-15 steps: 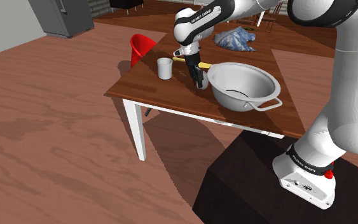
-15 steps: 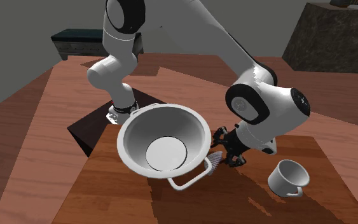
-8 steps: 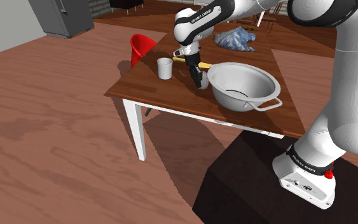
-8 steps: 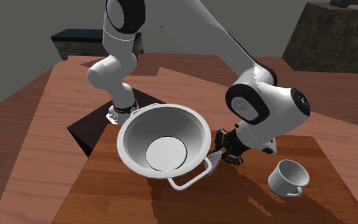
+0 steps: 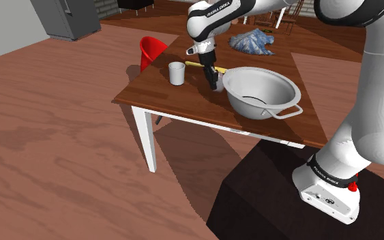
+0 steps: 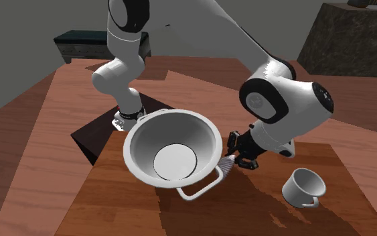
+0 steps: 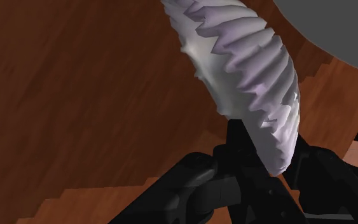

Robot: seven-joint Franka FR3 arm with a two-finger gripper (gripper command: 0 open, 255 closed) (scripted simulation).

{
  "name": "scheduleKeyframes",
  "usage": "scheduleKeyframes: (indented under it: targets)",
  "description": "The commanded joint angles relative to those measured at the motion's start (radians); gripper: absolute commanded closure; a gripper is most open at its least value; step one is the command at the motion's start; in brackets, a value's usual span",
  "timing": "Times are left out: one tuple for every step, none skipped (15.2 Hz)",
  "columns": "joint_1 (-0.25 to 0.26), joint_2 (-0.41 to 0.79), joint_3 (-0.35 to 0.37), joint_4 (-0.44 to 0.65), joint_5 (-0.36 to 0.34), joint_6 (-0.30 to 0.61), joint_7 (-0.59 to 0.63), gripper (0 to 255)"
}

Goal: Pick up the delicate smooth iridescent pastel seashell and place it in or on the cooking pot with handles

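The ridged pale seashell [image 7: 247, 70], white with lilac tints, is clasped between the black fingers of my gripper [image 7: 271, 158], which is shut on it. In the second exterior view the seashell [image 6: 228, 168] hangs under the gripper [image 6: 238, 159] just beside the handle of the grey cooking pot [image 6: 140, 144]. In the shoulder view the gripper [image 5: 216, 82] stands close to the pot's [image 5: 279, 102] rim, on the side towards the mug. The pot's grey wall [image 7: 336, 25] shows just beyond the shell in the wrist view.
On the wooden table [image 5: 163, 99] a white mug [image 5: 176, 73] stands near the gripper, mug [image 6: 304, 188]. A yellow item [image 5: 192, 64] lies behind it. A red chair [image 5: 152, 50] and a blue crumpled cloth [image 5: 252, 41] are at the far side. My stand [image 5: 279, 198] is at the table's near edge.
The fingers went from apart to closed on the seashell. Since then the arm has risen a little and the shell has come up with it beside the pot.
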Motion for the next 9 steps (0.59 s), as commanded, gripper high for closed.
scheduleKeyframes:
  targets:
    - [0.001,-0.011,-0.001,0.013,-0.002,-0.024,0.001,255]
    - [0.001,-0.016,-0.001,0.019,-0.003,-0.035,0.001,255]
    - [0.001,-0.021,-0.002,0.025,-0.004,-0.047,0.001,255]
    - [0.001,-0.027,-0.002,0.031,-0.004,-0.058,0.002,255]
    - [0.002,-0.031,-0.002,0.038,-0.005,-0.069,0.002,255]
    - [0.002,-0.036,-0.003,0.045,-0.006,-0.081,0.002,255]
    - [0.002,-0.041,-0.003,0.052,-0.007,-0.092,0.002,255]
    - [0.002,-0.045,-0.003,0.059,-0.008,-0.104,0.002,255]
    - [0.002,-0.049,-0.004,0.066,-0.008,-0.115,0.002,255]
